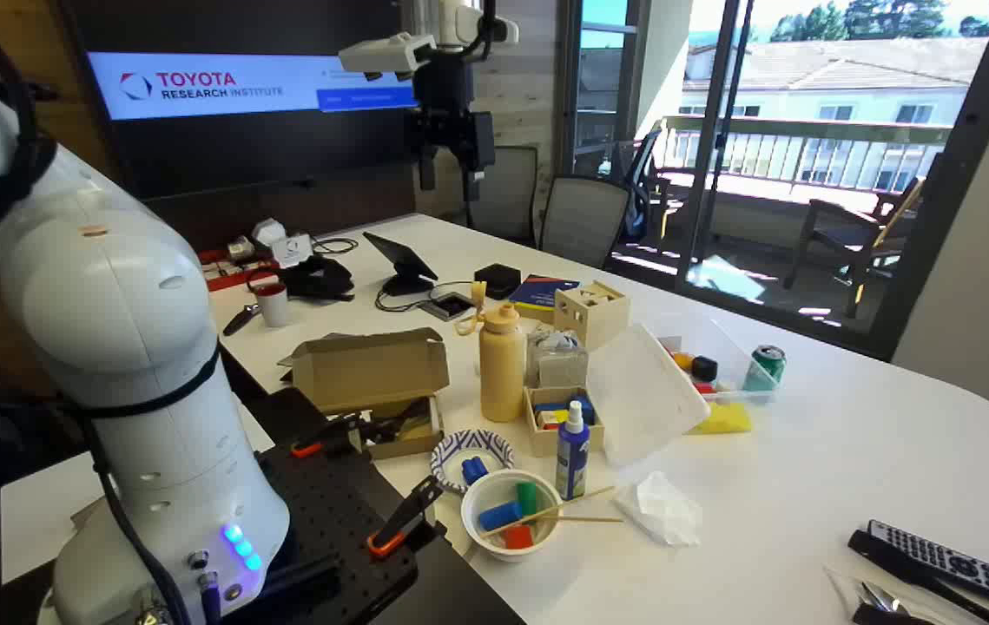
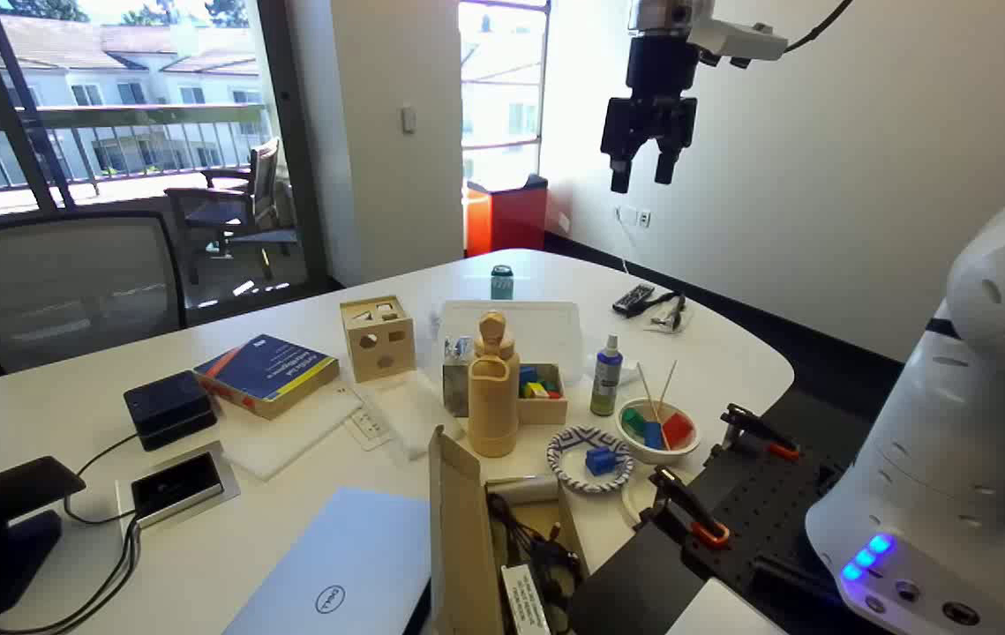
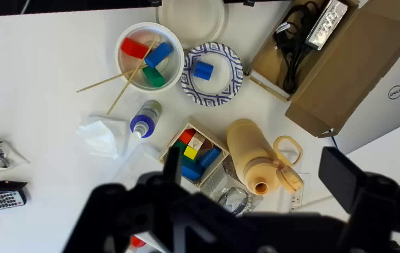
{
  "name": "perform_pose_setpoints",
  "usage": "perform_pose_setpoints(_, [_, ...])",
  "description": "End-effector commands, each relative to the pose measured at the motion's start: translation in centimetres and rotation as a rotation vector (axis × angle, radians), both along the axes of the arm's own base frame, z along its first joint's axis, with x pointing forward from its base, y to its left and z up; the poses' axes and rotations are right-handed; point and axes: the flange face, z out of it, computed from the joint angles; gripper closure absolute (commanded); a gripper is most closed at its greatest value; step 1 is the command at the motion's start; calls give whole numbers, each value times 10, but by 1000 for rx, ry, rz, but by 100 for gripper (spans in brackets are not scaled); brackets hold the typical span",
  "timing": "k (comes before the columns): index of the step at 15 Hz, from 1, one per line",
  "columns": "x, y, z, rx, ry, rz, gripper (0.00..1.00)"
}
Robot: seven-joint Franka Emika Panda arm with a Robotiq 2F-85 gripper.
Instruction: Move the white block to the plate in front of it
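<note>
My gripper (image 2: 641, 183) hangs well above the white table (image 1: 807, 469), its two fingers (image 3: 342, 177) spread wide apart. The nearest I can find to white among the blocks is a pale block (image 3: 197, 141) with a printed mark, down in the small wooden box (image 1: 543, 441) with coloured blocks (image 3: 190, 153) crowded around it; I cannot tell for sure that it is the one meant. Room around that box is tight. The tan bottle (image 3: 250, 151) stands upright just beside it and rises well above it, lid and loop sticking out to one side. A clear container (image 1: 562, 366) sits just beside both box and bottle, and a translucent white panel (image 1: 642, 391) stands tilted close by. The spray bottle (image 1: 572, 464) is upright between the box and the bowl (image 3: 150, 89), where two thin sticks (image 3: 123, 91) poke out past the rim and three more blocks (image 3: 135, 48) lie inside. The patterned plate (image 3: 217, 81) is right beside that bowl, with a blue block (image 3: 203, 70) taking up part of its middle. On the plate's other side I see an open cardboard box (image 3: 358, 59) holding black cables (image 3: 291, 59), while a crumpled white wad (image 1: 659, 508) lies near the spray bottle
</note>
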Motion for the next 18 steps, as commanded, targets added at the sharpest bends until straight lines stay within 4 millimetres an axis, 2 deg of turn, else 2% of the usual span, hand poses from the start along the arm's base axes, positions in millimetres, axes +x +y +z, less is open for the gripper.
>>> perform_pose_setpoints(1, [0,0,1,0,1,0,0])
perform_pose_setpoints(15, [0,0,1,0,1,0,0])
perform_pose_setpoints(16, [16,-6,-13,17,5,-18,0])
perform_pose_setpoints(17, [41,-15,-43,27,31,-55,0])
perform_pose_setpoints(18, [51,-18,-58,32,42,-67,0])
